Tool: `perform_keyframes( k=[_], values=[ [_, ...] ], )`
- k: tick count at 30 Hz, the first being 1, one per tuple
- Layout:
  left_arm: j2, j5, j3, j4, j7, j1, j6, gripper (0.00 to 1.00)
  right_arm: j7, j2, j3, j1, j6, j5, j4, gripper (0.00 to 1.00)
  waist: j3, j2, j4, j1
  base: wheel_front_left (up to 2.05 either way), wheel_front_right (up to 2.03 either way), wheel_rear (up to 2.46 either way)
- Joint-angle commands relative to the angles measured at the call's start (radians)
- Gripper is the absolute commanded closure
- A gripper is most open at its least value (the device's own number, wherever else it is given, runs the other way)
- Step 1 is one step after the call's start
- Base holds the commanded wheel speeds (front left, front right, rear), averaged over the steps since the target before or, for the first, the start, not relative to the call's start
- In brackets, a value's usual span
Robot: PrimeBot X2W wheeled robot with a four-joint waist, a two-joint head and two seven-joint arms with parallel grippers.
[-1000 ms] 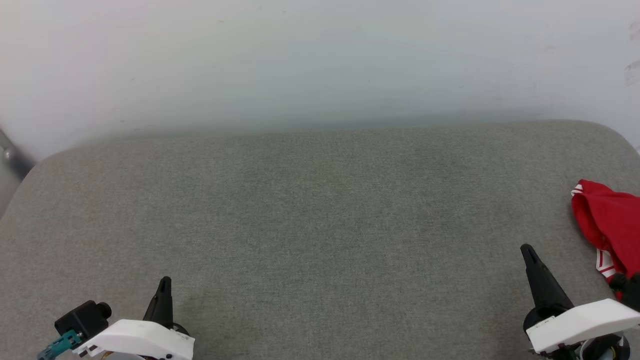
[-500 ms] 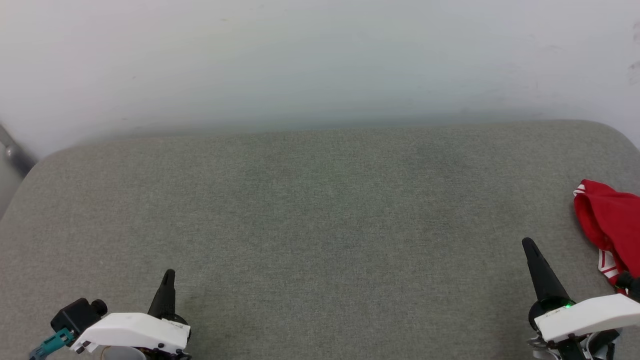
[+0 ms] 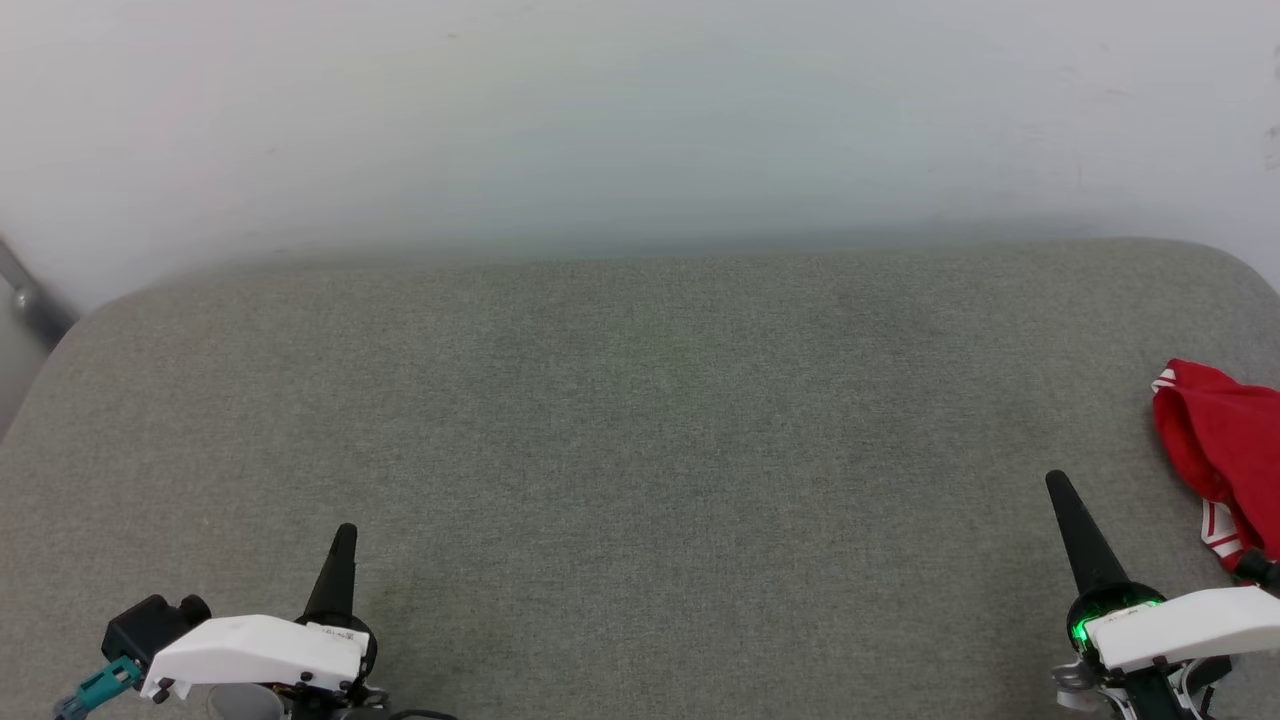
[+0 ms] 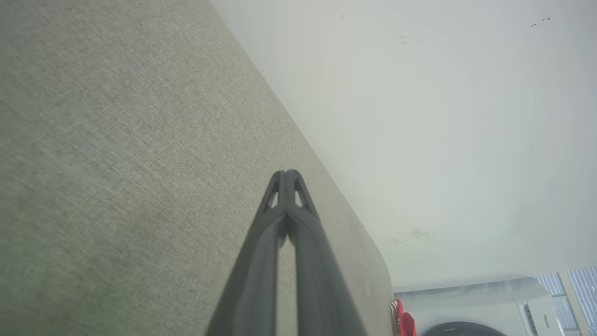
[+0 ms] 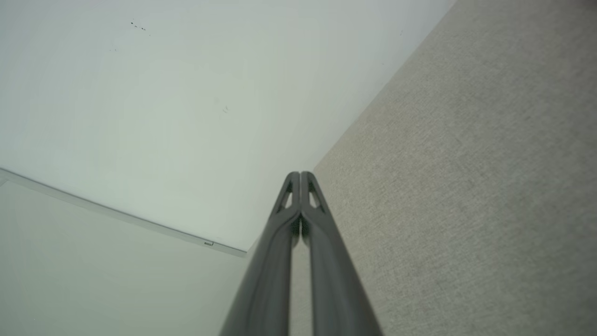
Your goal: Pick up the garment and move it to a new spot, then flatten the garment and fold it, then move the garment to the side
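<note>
Jaws, head view: left gripper (image 3: 343,532) and right gripper (image 3: 1056,484) both pinched tight, tips together, nothing between them. Both point away over the grey cushion (image 3: 640,450) toward the wall (image 3: 640,120).
Shirt, head view: red shirt (image 3: 1222,435) lies heaped on the cushion, to the right of the right jaws and a little beyond their tips. It is near them but apart, and the picture edge cuts it off.
Nearer arm: right, clearly. The left jaws sit well apart from the shirt, across the cushion.
Shirt axis: the visible part runs far-to-near, roughly alongside the right fingers.
Shirt heading: striped trim shows at the far corner and at the near end. Collar end versus hem end: cannot tell.
Stage: a lump at the side, with no tidy fold in the part showing. Fits a shirt waiting to be fetched, or one already set aside. Not settled.
Jaws, left wrist view: left gripper (image 4: 287,175) fingers pressed together, empty, above the cushion.
Shirt, left wrist view: small red patch (image 4: 403,322) right of the jaws at the cushion's end, in front of a white appliance (image 4: 503,298).
Jaws, right wrist view: right gripper (image 5: 300,175) fingers pressed together, empty. Cushion lies right of the jaws, wall left.
</note>
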Motion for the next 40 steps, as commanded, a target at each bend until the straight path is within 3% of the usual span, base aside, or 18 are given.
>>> perform_keyframes(
  k=[1,40],
  values=[
    [-0.002,-0.023,0.011,-0.005,0.008,-0.027,-0.01,1.0,0.0,0.001,-0.004,-0.026,0.0,0.031,0.0,1.0,0.0,-0.0001,0.001,-0.0001,0.0,0.0,0.0],
    [-0.077,-0.3,0.102,0.018,0.095,-0.062,-0.096,1.0,0.003,0.011,-0.02,-0.073,0.0,0.38,0.09,1.0,0.01,-0.0001,0.014,-0.0001,0.0,0.0,0.0]
  ],
)
